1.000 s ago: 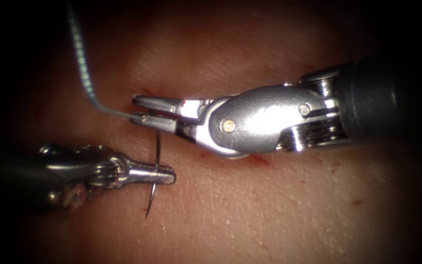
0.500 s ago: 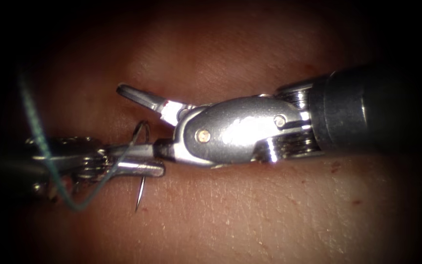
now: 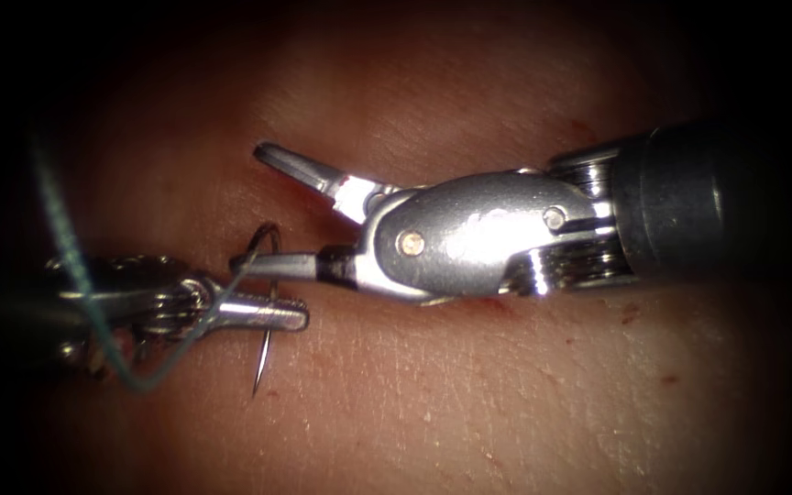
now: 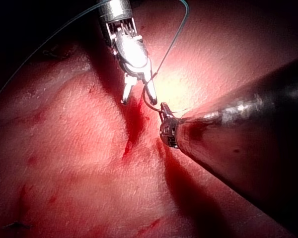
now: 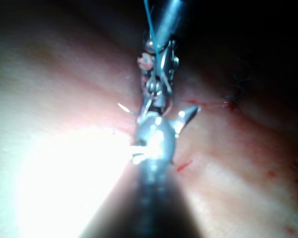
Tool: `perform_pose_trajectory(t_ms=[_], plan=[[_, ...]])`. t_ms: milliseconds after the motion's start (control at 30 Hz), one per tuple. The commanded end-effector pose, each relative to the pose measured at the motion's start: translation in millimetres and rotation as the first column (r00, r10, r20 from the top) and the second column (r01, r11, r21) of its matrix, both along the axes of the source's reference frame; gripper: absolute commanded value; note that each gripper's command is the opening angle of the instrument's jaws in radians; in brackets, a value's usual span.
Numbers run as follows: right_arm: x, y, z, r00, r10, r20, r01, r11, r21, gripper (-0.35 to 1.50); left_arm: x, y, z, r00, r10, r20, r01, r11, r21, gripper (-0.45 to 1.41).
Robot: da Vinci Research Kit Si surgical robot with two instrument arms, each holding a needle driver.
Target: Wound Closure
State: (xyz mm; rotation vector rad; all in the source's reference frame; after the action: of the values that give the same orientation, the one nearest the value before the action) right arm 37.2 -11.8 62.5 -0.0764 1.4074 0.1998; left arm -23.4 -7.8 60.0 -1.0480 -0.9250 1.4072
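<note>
Needle point(image 3: 266, 344) held mid-curve by left pincer point(image 3: 272, 313); right pincer point(image 3: 263, 206) open.

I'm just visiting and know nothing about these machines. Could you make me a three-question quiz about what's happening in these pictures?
1. True or false: the left tool holds the needle.
2. The right tool stands: A) shut on the thread B) open, holding nothing C) shut on the tissue.
3. Fill in: the green ___ trails off the needle's rear end.

Key: 1 true, gripped about mid-curve, its point free above the tissue. 2 B. 3 thread.
</note>
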Motion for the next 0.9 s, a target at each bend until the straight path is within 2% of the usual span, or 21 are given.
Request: perform_pose_trajectory(t_ms=[33, 67, 100, 467, 500, 533, 567, 633, 767, 900], plan=[[0.6, -0.6, 0.3, 1.000, -0.004, -0.002, 0.004, 1.000, 0.001, 0.04, -0.5, -0.5, 0.6, 1.000, 0.002, 0.001, -0.002, 1.000, 0.000, -0.45], [0.6, -0.7, 0.2, 1.000, -0.011, 0.003, 0.011, 1.000, 0.003, -0.20, -0.5, -0.5, 0.6, 1.000, 0.002, 0.001, -0.002, 1.000, 0.000, -0.45], [0.6, -0.8, 0.2, 1.000, -0.019, 0.011, 0.019, 1.000, 0.006, -0.35, -0.5, -0.5, 0.6, 1.000, 0.004, 0.001, -0.004, 1.000, -0.006, -0.45], [-0.6, -0.7, 0.4, 0.998, -0.050, 0.040, 0.049, 0.999, 0.018, -0.35, -0.5, -0.5, 0.5, 1.000, 0.011, 0.001, -0.011, 1.000, -0.028, -0.45], [-0.7, -0.6, 0.4, 0.998, -0.052, 0.038, 0.052, 0.999, 0.018, -0.35, -0.5, -0.5, 0.5, 1.000, 0.016, 0.001, -0.016, 0.999, -0.045, -0.23], [-0.9, -0.6, 0.5, 0.998, -0.050, 0.040, 0.049, 0.999, 0.018, -0.35, -0.5, -0.4, 0.5, 1.000, 0.031, -0.002, -0.031, 0.995, -0.095, 0.22], [-1.1, -0.5, 0.5, 0.998, -0.042, 0.049, 0.041, 0.999, 0.018, -0.35, -0.6, 0.1, 0.4, 0.999, 0.045, -0.016, -0.047, 0.983, -0.179, 0.91], [-1.4, -0.3, 0.7, 0.998, -0.030, 0.060, 0.029, 0.999, 0.018, -0.35, -0.6, 0.6, 0.3, 0.999, 0.042, -0.029, -0.048, 0.971, -0.235, 1.21], [-2.0, 0.2, 1.1, 0.997, -0.009, 0.081, 0.007, 1.000, 0.018, -0.35, -0.2, 1.5, -0.2, 0.999, 0.025, -0.043, -0.037, 0.951, -0.307, 1.30], [-2.5, 0.8, 1.8, 0.995, 0.015, 0.103, -0.017, 1.000, 0.019, -0.35, 0.5, 1.9, -0.5, 0.998, 0.038, -0.043, -0.051, 0.933, -0.356, 1.30]])
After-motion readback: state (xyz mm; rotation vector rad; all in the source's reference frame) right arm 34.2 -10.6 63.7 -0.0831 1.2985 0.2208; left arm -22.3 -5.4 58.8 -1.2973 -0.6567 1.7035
